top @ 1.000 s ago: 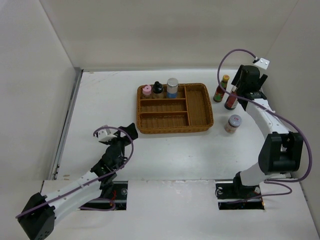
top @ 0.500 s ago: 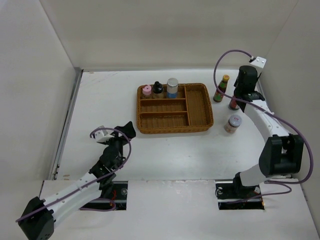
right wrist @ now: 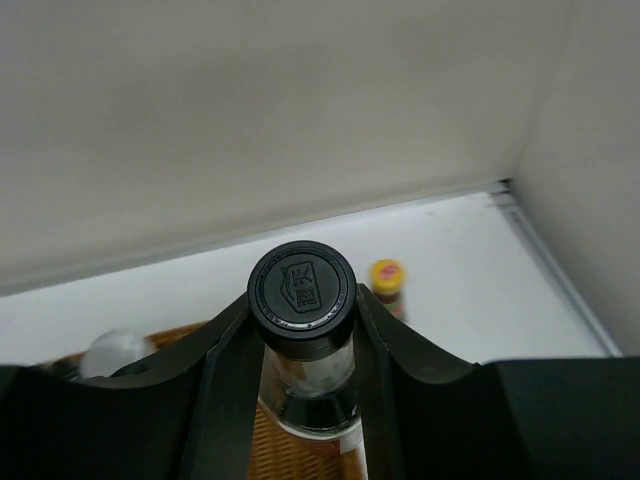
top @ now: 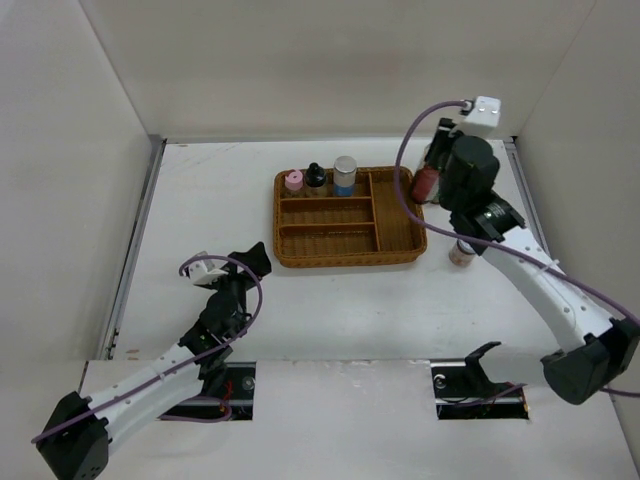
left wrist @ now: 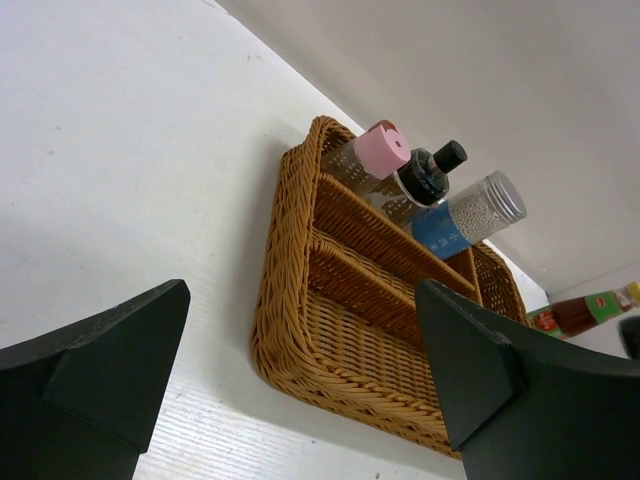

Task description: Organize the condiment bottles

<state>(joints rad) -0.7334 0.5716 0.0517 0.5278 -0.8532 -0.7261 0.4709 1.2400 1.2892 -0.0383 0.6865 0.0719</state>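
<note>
In the right claw [right wrist: 302,300] sits a black-capped bottle [right wrist: 302,286] — base unseen.

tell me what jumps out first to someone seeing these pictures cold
The right gripper clamps a black-capped bottle at the wicker tray's far right corner. In the tray's far-left compartment stand three bottles, and the left gripper sits wide open near the table's front left.

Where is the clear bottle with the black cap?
Centre of the right wrist view: the right gripper holds the clear black-capped bottle above the right end of the brown wicker tray.
</note>
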